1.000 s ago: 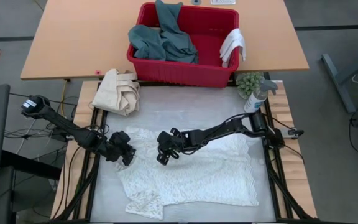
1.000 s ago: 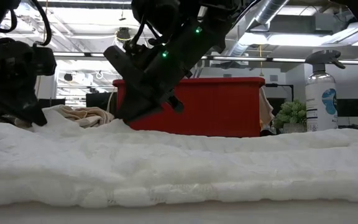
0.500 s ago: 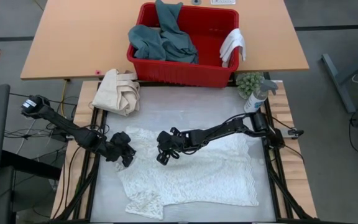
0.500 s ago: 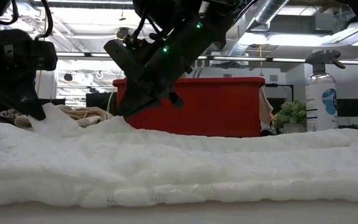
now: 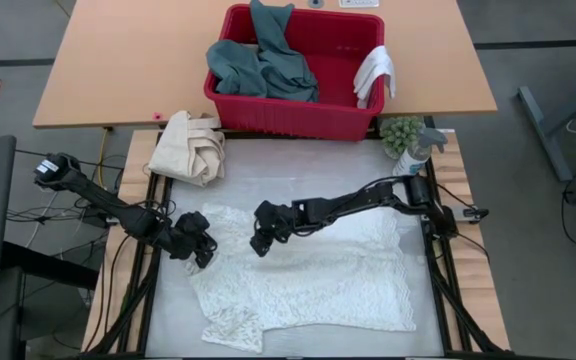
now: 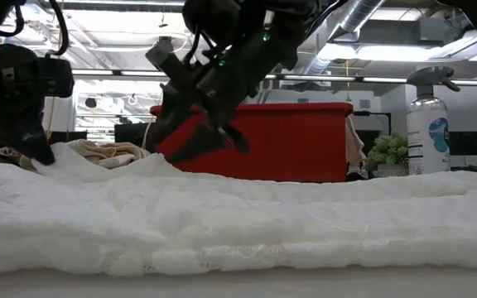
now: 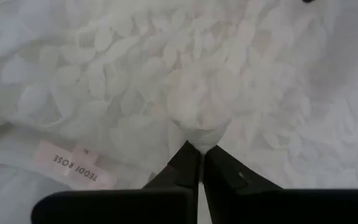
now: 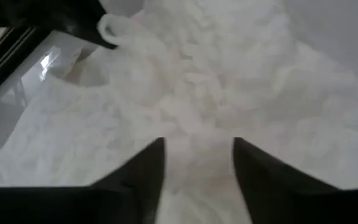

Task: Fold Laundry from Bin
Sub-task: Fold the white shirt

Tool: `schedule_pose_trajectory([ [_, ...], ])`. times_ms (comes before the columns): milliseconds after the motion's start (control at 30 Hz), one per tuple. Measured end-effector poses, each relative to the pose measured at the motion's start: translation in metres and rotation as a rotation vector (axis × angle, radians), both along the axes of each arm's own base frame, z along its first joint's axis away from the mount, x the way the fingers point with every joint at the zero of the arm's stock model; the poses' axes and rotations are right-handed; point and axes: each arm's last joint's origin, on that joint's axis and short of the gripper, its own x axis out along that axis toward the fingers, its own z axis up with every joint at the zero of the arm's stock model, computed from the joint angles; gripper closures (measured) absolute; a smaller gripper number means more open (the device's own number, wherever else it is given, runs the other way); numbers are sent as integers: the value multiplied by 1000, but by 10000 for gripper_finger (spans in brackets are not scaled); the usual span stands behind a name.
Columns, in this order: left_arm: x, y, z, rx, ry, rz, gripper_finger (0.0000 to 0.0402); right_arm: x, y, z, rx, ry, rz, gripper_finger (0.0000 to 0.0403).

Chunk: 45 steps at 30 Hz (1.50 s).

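Red bin (image 5: 298,115): far rim just inside high view's top edge; low view shows near wall only, contents hidden. White lace garment (image 5: 308,275): near edge ends just above high view's bottom. Left hand (image 7: 199,163): pinched fold hides fingertips. Garment label (image 7: 76,168): text partly legible. Spray bottle (image 6: 429,124) label too small to read.

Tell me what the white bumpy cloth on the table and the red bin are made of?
The white cloth looks like soft lacy fabric: a raised leafy pattern and floppy folds. The red bin looks like hard, smooth plastic, with stiff, straight walls and a rounded rim.
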Motion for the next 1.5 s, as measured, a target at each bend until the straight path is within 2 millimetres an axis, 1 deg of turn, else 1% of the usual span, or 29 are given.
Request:
schedule_pose_trajectory([
  [67, 0, 0, 0, -1, -1, 4, 401, 1, -1, -5, 6, 13, -8, 136],
  [100, 0, 0, 0, -1, -1, 4, 401, -1, -1, -7, 11, 37, -15, 125],
  [167, 0, 0, 0, -1, -2, 4, 401, -2, 0, -10, 15, 55, -18, 117],
  [233, 0, 0, 0, 0, -2, 4, 401, -1, 1, -9, 15, 47, -16, 117],
  [500, 0, 1, 0, 18, -8, 8, 401, 1, 2, -6, 18, 15, -13, 145],
  [800, 0, 1, 0, 20, -9, 9, 401, 2, 4, -5, -2, -9, 7, 200],
  [1067, 0, 1, 0, 21, -10, 12, 401, 3, 4, -5, -34, -16, 22, 211],
  [1133, 0, 1, 0, 22, -10, 12, 401, 2, 5, -5, -41, -13, 28, 225],
  [1200, 0, 1, 0, 22, -10, 13, 401, 1, 6, -6, -64, 2, 34, 260],
  [1300, 0, 1, 0, 26, -16, 22, 401, 2, 6, -5, -80, -8, 44, 351],
  [1333, 0, 1, 1, 27, -18, 24, 401, 2, 6, -5, -83, -11, 48, 375],
  [1367, 0, 1, 1, 29, -19, 25, 401, 2, 6, -5, -83, -10, 48, 384],
  [1500, 1, 1, 1, 19, -30, 30, 401, 2, 6, -4, -86, -13, 52, 387],
])
